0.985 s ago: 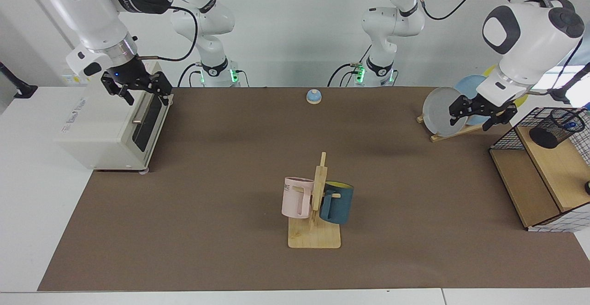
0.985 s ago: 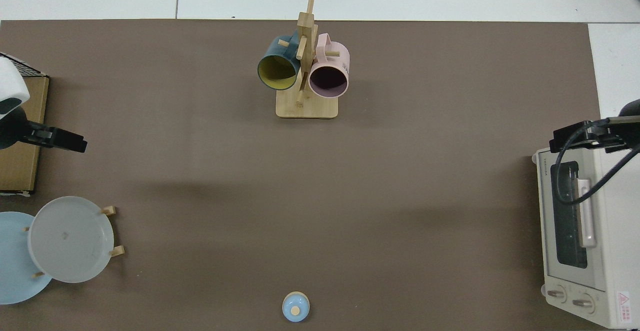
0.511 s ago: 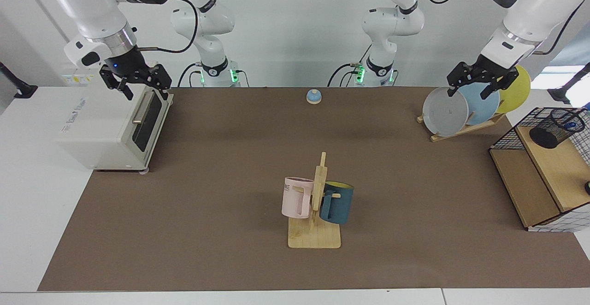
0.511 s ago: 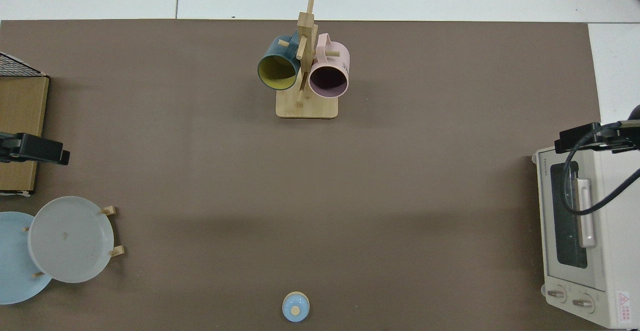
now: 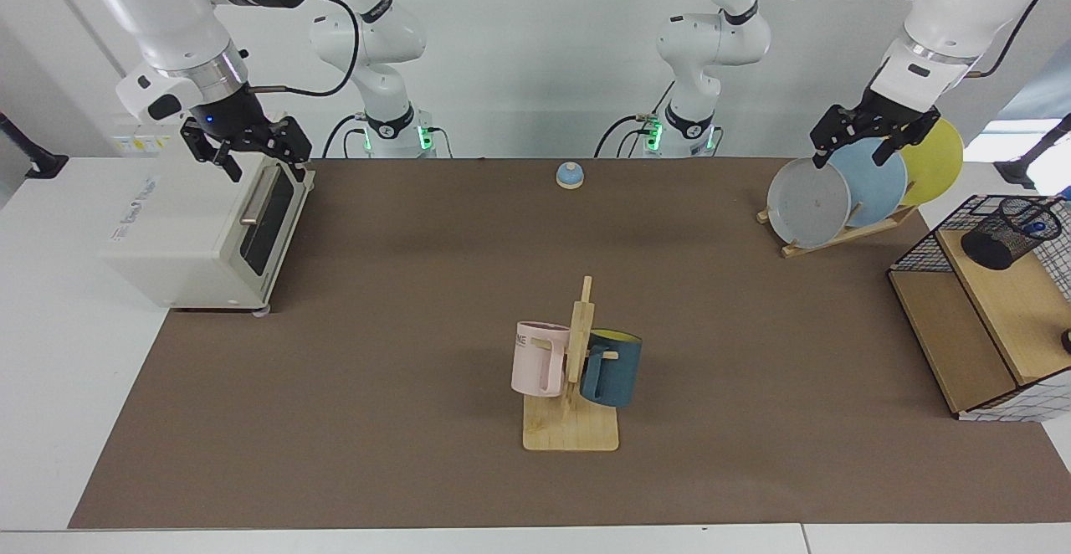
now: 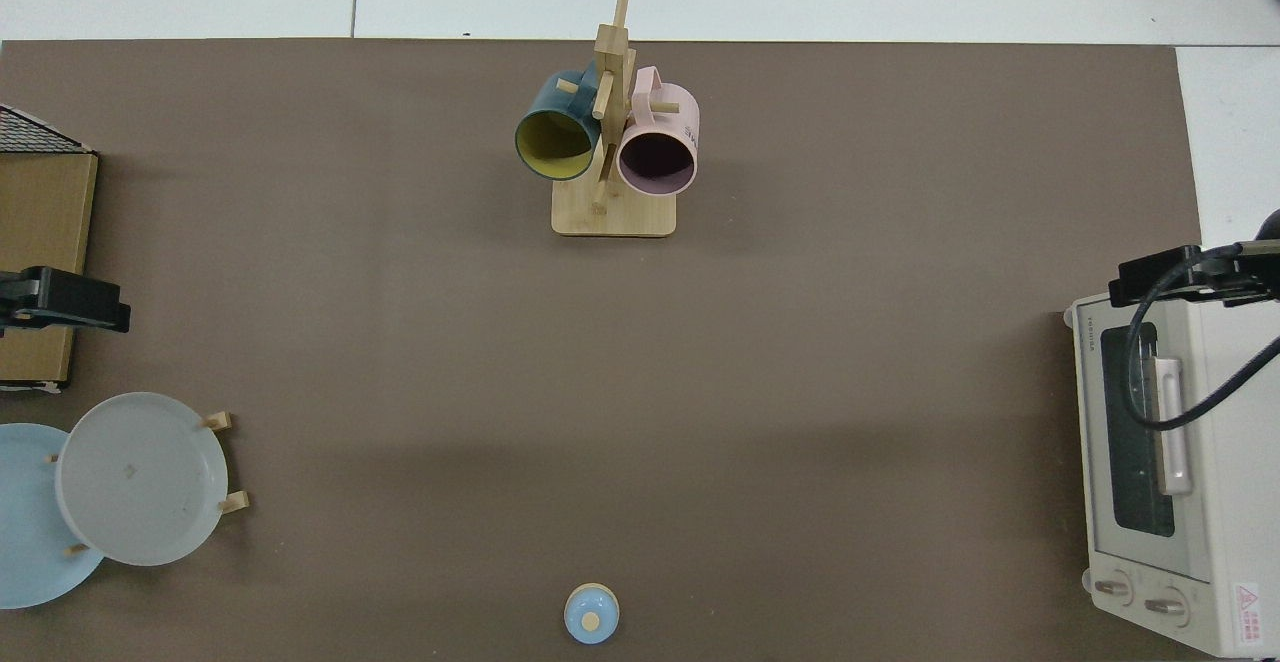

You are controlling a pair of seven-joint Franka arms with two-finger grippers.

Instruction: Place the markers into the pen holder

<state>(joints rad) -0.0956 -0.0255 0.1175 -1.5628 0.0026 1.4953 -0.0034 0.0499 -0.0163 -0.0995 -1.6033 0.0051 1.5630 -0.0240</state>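
The pen holder (image 5: 1006,233), a black mesh cup, leans on the wooden shelf of the wire basket at the far right of the facing view. A blue tip of the marker (image 5: 1036,224) shows inside its mouth; the barrel is hidden. My left gripper (image 5: 862,151) hangs open and empty above the plate rack, well apart from the holder. It enters the top view as the left gripper (image 6: 70,299) at the left edge. My right gripper (image 5: 266,165) is open and empty over the toaster oven's front top edge, seen from above as the right gripper (image 6: 1180,277).
A white toaster oven (image 5: 201,232) stands at one end of the brown mat. A plate rack (image 5: 845,194) and the wire basket (image 5: 962,320) stand at the other. A mug tree (image 5: 573,370) with a pink and a dark blue mug stands mid-front, a small blue bell (image 5: 569,175) at the back.
My left gripper has risen and shifted slightly above the plate rack. My right gripper has lifted slightly over the toaster oven.
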